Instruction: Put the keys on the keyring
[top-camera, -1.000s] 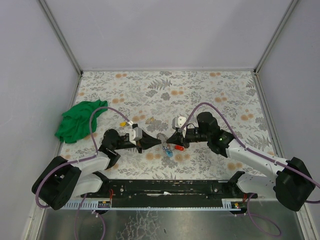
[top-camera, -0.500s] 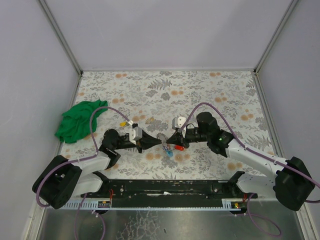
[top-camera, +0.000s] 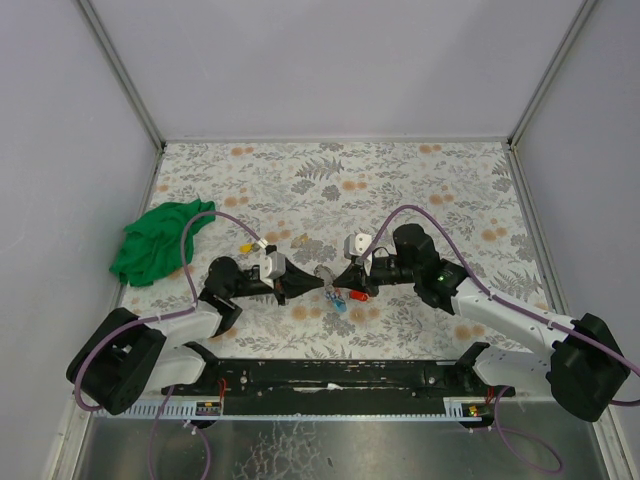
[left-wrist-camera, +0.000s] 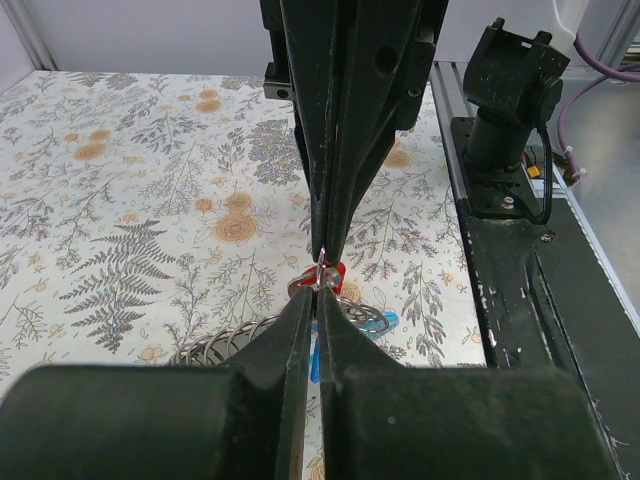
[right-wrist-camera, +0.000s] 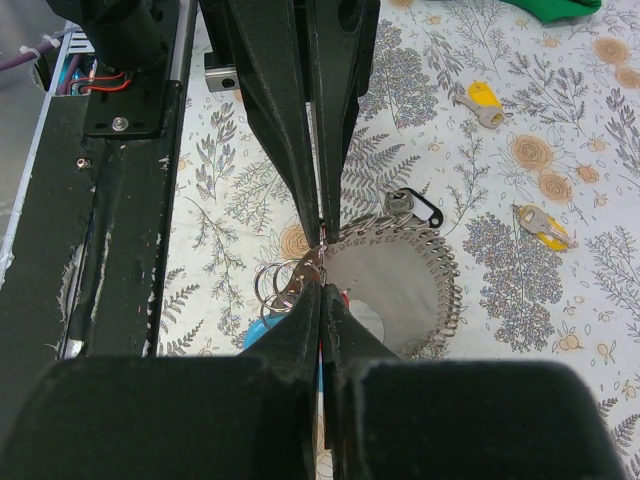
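Note:
My two grippers meet tip to tip above the floral table (top-camera: 420, 190). My left gripper (top-camera: 321, 284) is shut on a thin wire keyring (left-wrist-camera: 322, 280), its pads pressed together. My right gripper (top-camera: 339, 283) is shut on the metal head of the red-tagged key (left-wrist-camera: 336, 272), whose tag hangs under its fingers (top-camera: 357, 296). A blue-tagged key (top-camera: 338, 304) hangs just below, seen also in the left wrist view (left-wrist-camera: 385, 321) and the right wrist view (right-wrist-camera: 262, 335). Loose rings (right-wrist-camera: 278, 285) and a round metal disc edged with ring loops (right-wrist-camera: 400, 290) hang at the meeting point.
A green cloth (top-camera: 155, 243) lies at the left. Two yellow-tagged keys (right-wrist-camera: 482, 101) (right-wrist-camera: 545, 226) and a black carabiner (right-wrist-camera: 416, 206) lie on the table behind the left gripper. The black base rail (top-camera: 340, 375) runs along the near edge.
The left arm has crept slightly to the right; the grippers stay tip to tip with the keys between them.

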